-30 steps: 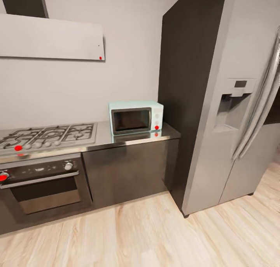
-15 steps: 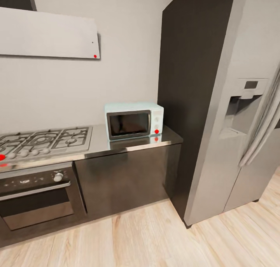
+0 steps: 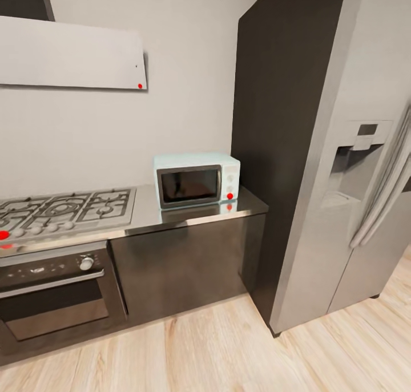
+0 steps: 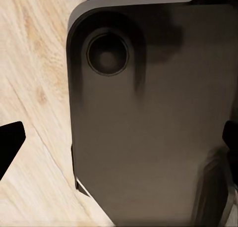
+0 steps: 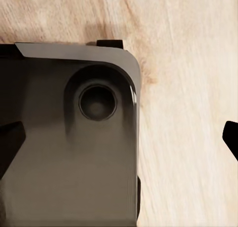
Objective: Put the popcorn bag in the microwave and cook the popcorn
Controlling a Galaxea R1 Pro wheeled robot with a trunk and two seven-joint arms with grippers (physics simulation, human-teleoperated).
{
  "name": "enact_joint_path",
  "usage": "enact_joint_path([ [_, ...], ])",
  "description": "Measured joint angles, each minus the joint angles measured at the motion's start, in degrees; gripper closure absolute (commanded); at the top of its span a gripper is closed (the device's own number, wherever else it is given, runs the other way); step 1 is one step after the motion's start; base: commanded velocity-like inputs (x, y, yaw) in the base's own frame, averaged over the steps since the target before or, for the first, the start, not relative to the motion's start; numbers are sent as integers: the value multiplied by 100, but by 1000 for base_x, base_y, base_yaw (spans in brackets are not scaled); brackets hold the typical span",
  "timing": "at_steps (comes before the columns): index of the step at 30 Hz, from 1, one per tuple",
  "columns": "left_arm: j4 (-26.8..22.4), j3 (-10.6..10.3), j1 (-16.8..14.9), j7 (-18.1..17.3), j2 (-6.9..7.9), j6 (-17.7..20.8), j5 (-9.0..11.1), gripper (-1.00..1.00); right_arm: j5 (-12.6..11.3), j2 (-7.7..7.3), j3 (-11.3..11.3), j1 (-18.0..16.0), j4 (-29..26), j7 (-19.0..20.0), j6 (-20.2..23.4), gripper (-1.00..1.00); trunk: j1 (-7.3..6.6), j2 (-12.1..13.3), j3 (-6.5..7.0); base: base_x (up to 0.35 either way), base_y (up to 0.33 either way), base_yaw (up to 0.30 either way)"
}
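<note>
- Microwave [image 3: 197, 180]: pale mint-blue box with a dark glass door, shut; knobs and a red light on its right panel. Stands at the right end of the table, just beside the tall dark cabinet side.
- Table [image 3: 194, 214]: grey brushed-steel top over dark brown cabinet fronts; reflects the microwave's front.
- Gas hob [image 3: 65, 208]: steel with dark grates, set in the table to the microwave's left; red mark at its front left edge.
- Built-in oven [image 3: 54, 289]: black and steel, below the hob, door shut, one round knob visible.
- Extractor hood [image 3: 71, 54]: pale flat panel on the wall above the hob, small red dot at its lower right corner.
- Fridge [image 3: 359, 181]: grey, with a dispenser recess and long curved handles, right of the dark cabinet side.
- Floor [image 3: 228, 352]: light wood planks.
- Left hand [image 4: 119, 147]: dark fingertips at opposite edges of the wrist view, spread wide apart, holding nothing; beneath it the robot's dark base [image 4: 148, 113] over wood floor.
- Right hand [image 5: 119, 138]: fingertips likewise spread wide, empty; dark base corner [image 5: 74, 147] and floor below.
</note>
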Motion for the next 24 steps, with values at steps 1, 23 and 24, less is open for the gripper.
enact_joint_path([
  [1,-1,4,0,0,7,0,0,-100,0,0,0,0,0,-5,1,-100,-22,40,18,0,0,95],
  [23,0,14,0,1,31,0,3,-100,15,0,14,0,0,-11,-555,-100,-505,923,413,0,0,117],
  [24,0,15,0,1,31,0,4,-100,15,0,15,-1,0,-10,-601,-100,-527,963,431,0,0,0],
])
